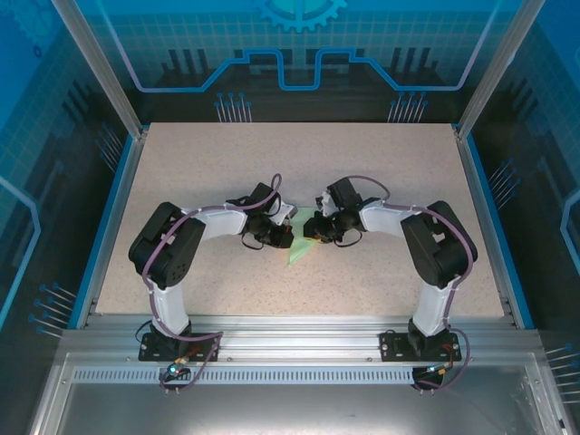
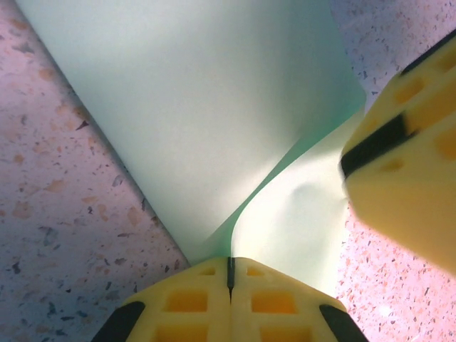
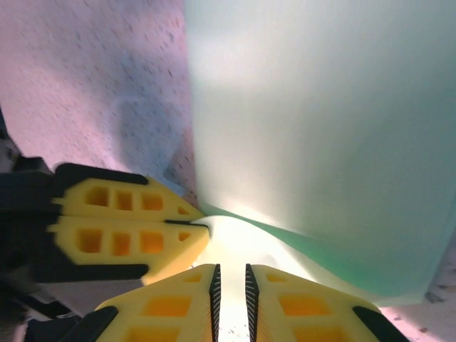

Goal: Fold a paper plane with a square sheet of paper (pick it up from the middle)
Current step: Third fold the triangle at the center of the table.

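The pale mint-green sheet of paper lies folded at the table's middle as a narrow shape pointing toward the near edge. My left gripper is shut on one corner of it. In the left wrist view the jaws meet on the paper, where two layers curl apart. My right gripper faces it from the right, fingertips almost touching. Its jaws stand a narrow gap apart over a raised flap of the paper, and nothing is pinched. The left gripper's fingers sit just left of them.
The speckled beige tabletop has free room on every side of the paper. A blue rim and metal frame posts border it. Both arm bases are bolted to the aluminium rail at the near edge.
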You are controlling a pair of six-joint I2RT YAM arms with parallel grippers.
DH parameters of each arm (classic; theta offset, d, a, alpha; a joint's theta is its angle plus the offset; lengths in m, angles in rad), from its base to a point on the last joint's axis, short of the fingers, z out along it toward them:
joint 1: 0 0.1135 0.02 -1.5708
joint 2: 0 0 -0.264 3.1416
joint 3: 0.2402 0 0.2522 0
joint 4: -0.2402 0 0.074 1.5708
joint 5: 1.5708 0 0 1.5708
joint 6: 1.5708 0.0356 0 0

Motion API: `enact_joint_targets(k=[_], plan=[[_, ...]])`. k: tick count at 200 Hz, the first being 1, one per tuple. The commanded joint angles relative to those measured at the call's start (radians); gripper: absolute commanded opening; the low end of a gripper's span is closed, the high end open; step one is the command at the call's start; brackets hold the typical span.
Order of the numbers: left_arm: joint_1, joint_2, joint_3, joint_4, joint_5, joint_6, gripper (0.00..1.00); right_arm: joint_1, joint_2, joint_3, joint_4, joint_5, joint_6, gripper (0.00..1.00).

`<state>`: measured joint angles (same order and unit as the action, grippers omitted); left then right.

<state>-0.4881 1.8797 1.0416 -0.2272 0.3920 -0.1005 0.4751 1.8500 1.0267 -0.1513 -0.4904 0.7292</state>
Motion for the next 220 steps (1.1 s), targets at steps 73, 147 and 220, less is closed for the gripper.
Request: enact_joint_targets(k=[73, 147, 220], plan=[[0.016, 0.023, 0.013, -0.035, 0.001, 0.033, 0.04, -0.042, 0.076, -0.058, 0.056, 0.045, 0.01, 0.19], [0.017, 0.028, 0.014, -0.035, 0.005, 0.036, 0.04, -0.061, -0.03, -0.036, 0.024, 0.022, 0.001, 0.2], [0.018, 0.034, 0.017, -0.041, 0.008, 0.039, 0.04, -0.07, 0.079, -0.044, 0.036, 0.05, 0.005, 0.18]])
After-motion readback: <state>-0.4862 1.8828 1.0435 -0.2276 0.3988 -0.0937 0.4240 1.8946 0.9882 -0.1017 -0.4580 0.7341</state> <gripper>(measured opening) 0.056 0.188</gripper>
